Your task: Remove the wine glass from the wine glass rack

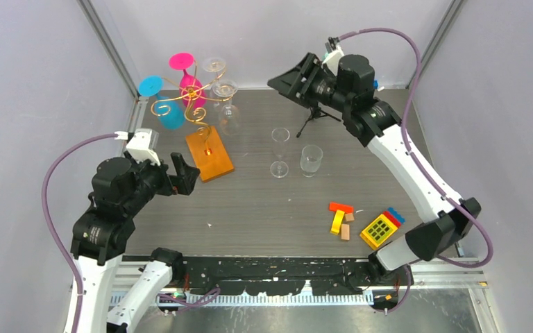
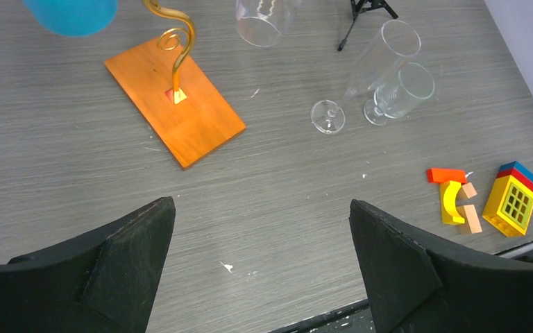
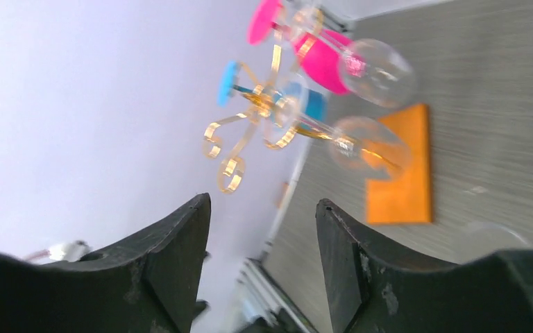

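While the overhead view takes in the whole grey table (image 1: 264, 208), each wrist camera catches only a part of it. The right arm (image 1: 416, 173) reaches from the near right corner up toward the far edge. It holds its claw (image 1: 293, 82) raised above the table and pointed left at the rack (image 1: 191, 103). Its own camera shows the jaws apart with nothing between them, which the overhead view does not make plain. The left arm (image 1: 111, 201) is folded by the left edge. Its claw (image 1: 184, 173) sits just near of the rack's orange base (image 1: 209, 154), spread wide and empty.

The rack stands near the far left corner, its gold wire stem rising from the base. A blue glass (image 1: 172, 116), a pink glass (image 1: 193, 90) and two clear glasses (image 3: 378, 69) hang from it upside down. The right wrist view shows both clear bowls apart from each other, while the left wrist view sees only the blue bowl and one clear rim.

A tall clear wine glass (image 1: 280, 149) stands upright on the table right of the base, off the rack. A short clear glass (image 1: 311, 159) stands just beside it. A black tripod (image 1: 312, 119) stands under the right claw near the far edge. Toy blocks (image 1: 340, 218) and a yellow toy house (image 1: 380, 229) lie toward the near right corner, in the overhead and left wrist views only.
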You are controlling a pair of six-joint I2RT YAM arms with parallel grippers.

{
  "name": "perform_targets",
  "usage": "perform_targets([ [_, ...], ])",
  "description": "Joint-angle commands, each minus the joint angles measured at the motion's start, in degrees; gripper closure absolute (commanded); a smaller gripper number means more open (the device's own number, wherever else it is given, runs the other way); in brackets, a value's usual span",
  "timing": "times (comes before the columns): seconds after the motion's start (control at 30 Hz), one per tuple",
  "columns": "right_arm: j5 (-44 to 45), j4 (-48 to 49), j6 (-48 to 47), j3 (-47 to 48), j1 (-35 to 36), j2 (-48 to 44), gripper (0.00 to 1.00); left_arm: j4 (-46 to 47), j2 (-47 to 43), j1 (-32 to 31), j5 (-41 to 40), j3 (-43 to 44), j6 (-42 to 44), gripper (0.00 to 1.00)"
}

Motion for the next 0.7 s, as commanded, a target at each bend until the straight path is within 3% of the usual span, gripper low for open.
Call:
perform_targets([
  [0.0,-3.43,13.53,13.90,4.01,1.55,7.91,0.37,1.12,-1.25,-0.28,-2.65,1.46,0.16,0.00],
  [0.27,7.49,6.49,14.06,15.81,4.82,17.11,0.32,0.54,-1.92,-0.28,-3.14,1.97,-1.75,0.00],
  [0.4,6.24,6.61,14.22,18.87,5.36,20.81,0.32,0.86,-1.66,-0.28,-2.16,2.05,-2.09,0.00],
  [0.5,2.50,12.53,14.20,18.21,5.79,21.69,0.32,1.02,-1.36,-0.36,-2.26,2.22,-2.09,0.00],
  [0.67,2.06,8.56,12.30,21.85,6.10,23.84,0.33,1.42,-1.09,-0.37,-1.69,2.16,-2.64,0.00],
])
